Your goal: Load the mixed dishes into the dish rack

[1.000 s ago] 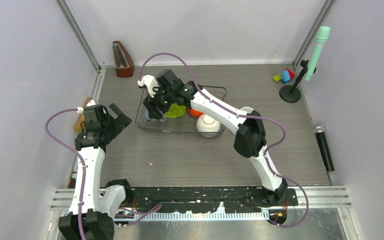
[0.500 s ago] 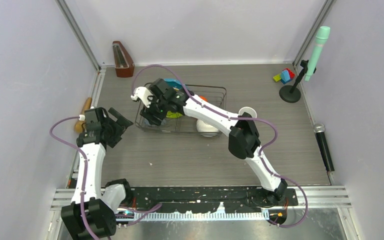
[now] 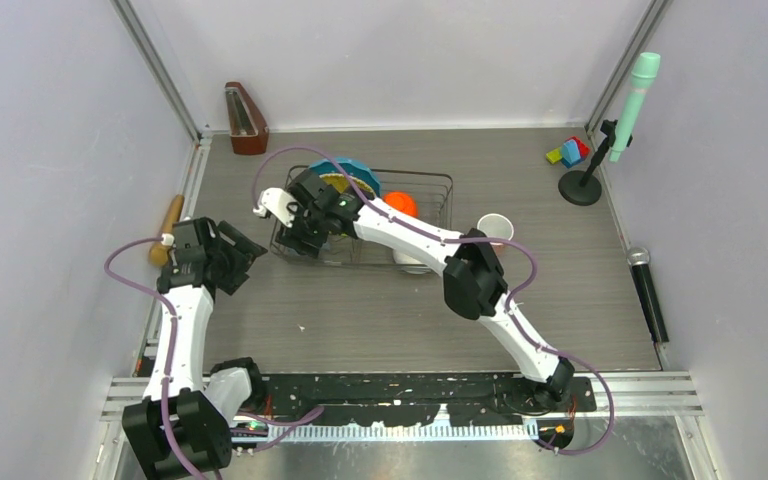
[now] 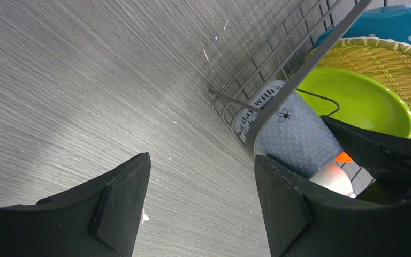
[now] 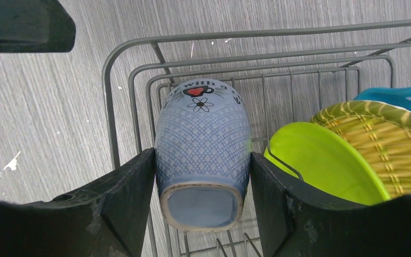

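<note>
My right gripper (image 5: 202, 160) is shut on the small grey-blue cup (image 5: 200, 139), which lies bottom toward the camera inside the left end of the dish rack (image 5: 109, 107). Beside it stand the lime green plate (image 5: 321, 160), the woven plate (image 5: 385, 139) and the blue dotted plate (image 5: 401, 96). From above, the right gripper (image 3: 305, 225) is over the rack (image 3: 430, 178), with an orange bowl (image 3: 400, 203) behind the arm. The left gripper (image 3: 240, 250) hangs open over bare table left of the rack. In its own view, its jaws (image 4: 200, 160) hold nothing, and the cup (image 4: 294, 134) shows behind the rack wire.
A light-coloured cup (image 3: 495, 228) stands on the table right of the rack. A wooden rolling pin (image 3: 168, 225) lies at the left wall. A brown metronome (image 3: 245, 118) stands back left. Toy blocks (image 3: 568, 152), a microphone stand (image 3: 585, 185) and a black microphone (image 3: 648, 290) are on the right.
The right arm has lowered the cup into the rack's left end, uncovering the blue and woven plates and orange bowl. The left gripper has drifted slightly nearer and its jaws have narrowed a little.
</note>
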Available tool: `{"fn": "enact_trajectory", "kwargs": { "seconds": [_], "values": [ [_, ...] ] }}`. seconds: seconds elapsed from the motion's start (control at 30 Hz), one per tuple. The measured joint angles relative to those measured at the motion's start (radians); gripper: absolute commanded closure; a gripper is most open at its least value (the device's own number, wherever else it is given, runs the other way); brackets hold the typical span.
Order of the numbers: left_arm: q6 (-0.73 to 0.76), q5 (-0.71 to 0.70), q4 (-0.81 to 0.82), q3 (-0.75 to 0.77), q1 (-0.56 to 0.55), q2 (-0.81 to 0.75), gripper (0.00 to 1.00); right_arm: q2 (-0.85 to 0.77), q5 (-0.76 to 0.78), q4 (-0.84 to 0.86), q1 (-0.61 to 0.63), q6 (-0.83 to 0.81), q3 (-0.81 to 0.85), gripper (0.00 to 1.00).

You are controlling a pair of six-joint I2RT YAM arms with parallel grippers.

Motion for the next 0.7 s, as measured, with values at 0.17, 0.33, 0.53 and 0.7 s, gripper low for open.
{"fn": "enact_trajectory", "kwargs": {
  "seconds": [0.17, 0.33, 0.53, 0.7],
  "values": [
    [-0.003, 0.0, 0.014, -0.009, 0.0, 0.006, 0.28, 0.029, 0.029, -0.005, 0.008, -0.004, 0.013, 0.42],
    [-0.003, 0.002, 0.024, -0.01, 0.0, 0.015, 0.28, 0.029, 0.034, -0.024, 0.009, 0.007, 0.02, 0.18],
    [-0.003, 0.003, 0.033, -0.01, 0.0, 0.015, 0.28, 0.029, 0.038, -0.053, 0.002, 0.054, 0.053, 0.01],
    [-0.002, 0.003, 0.037, -0.01, 0.0, 0.014, 0.3, 0.029, 0.014, -0.058, -0.003, 0.107, 0.069, 0.03]
  ]
}}
